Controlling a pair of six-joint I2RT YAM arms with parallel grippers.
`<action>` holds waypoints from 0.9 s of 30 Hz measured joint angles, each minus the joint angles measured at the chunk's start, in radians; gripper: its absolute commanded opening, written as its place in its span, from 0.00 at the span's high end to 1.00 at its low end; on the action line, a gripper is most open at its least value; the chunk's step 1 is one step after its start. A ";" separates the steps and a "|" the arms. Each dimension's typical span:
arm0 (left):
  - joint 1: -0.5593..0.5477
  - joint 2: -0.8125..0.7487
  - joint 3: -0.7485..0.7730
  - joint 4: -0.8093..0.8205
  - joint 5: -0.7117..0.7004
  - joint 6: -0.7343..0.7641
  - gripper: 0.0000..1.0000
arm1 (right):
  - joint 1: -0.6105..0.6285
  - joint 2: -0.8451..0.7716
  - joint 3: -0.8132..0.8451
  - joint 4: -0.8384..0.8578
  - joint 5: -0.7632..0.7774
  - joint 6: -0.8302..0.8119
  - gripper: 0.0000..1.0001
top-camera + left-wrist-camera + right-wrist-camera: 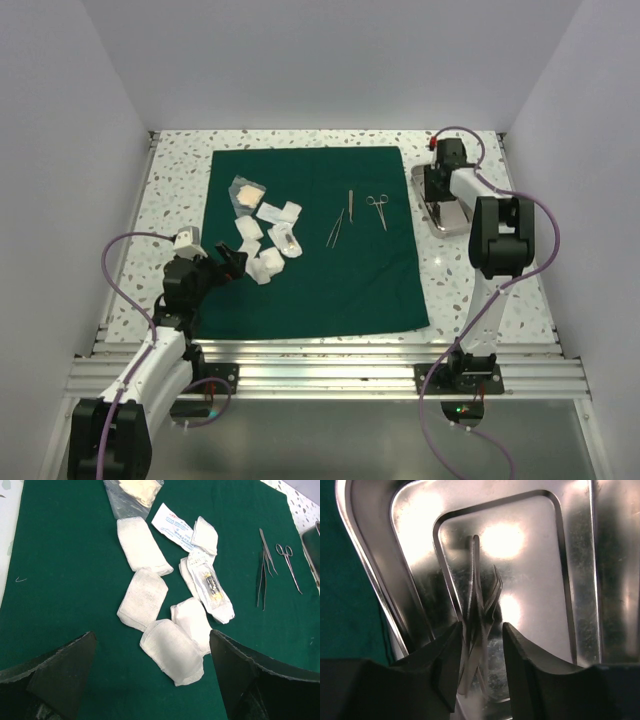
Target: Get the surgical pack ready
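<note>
Eyeing the surgical pack (370,290), flat mid-table under gauze (145,597): soft, floppy, best pinched at a bare corner. Hovering left gripper (152,635) wide open above; straddling forceps (475,580) in the tray (580,580) with right gripper (480,630), jaws parted.

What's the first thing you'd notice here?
The big dark green cloth spread flat across the table, with a bunch of white gauze packets on its left part. On the right, the right gripper hangs over a shiny steel tray, metal tweezers between its fingers.
</note>
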 measured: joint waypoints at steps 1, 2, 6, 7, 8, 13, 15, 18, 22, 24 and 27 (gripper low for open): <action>0.000 0.000 0.000 0.000 0.000 0.000 0.00 | 0.001 0.000 0.002 -0.008 -0.004 0.002 0.54; 0.000 0.000 0.000 0.000 0.000 0.000 0.00 | 0.002 0.000 0.006 -0.016 -0.006 0.006 0.52; 0.000 0.000 0.000 0.000 0.000 0.000 0.00 | 0.019 -0.026 0.002 -0.034 -0.001 0.029 0.47; 0.000 0.000 0.000 0.000 0.000 0.000 0.00 | 0.033 -0.051 -0.013 -0.034 0.013 0.034 0.47; 0.000 0.000 0.000 0.000 0.000 0.000 0.00 | 0.058 -0.084 -0.030 -0.038 0.039 0.041 0.48; 0.000 -0.001 0.000 0.000 0.000 0.000 0.00 | 0.287 -0.253 -0.046 -0.061 0.149 0.180 0.49; 0.000 -0.003 0.000 0.000 0.000 0.000 0.00 | 0.378 -0.288 -0.045 -0.065 0.156 0.261 0.49; 0.000 -0.006 0.000 0.000 0.000 0.000 0.00 | 0.444 -0.291 -0.045 -0.076 0.158 0.373 0.49; 0.000 -0.006 0.000 0.000 0.000 0.000 0.00 | 0.470 -0.237 -0.029 -0.119 0.181 0.496 0.46; 0.000 -0.006 0.000 0.000 0.000 0.000 0.00 | 0.486 -0.183 -0.003 -0.135 0.194 0.558 0.45; 0.000 -0.008 0.000 0.000 0.000 0.000 0.00 | 0.521 -0.116 0.014 -0.143 0.206 0.631 0.44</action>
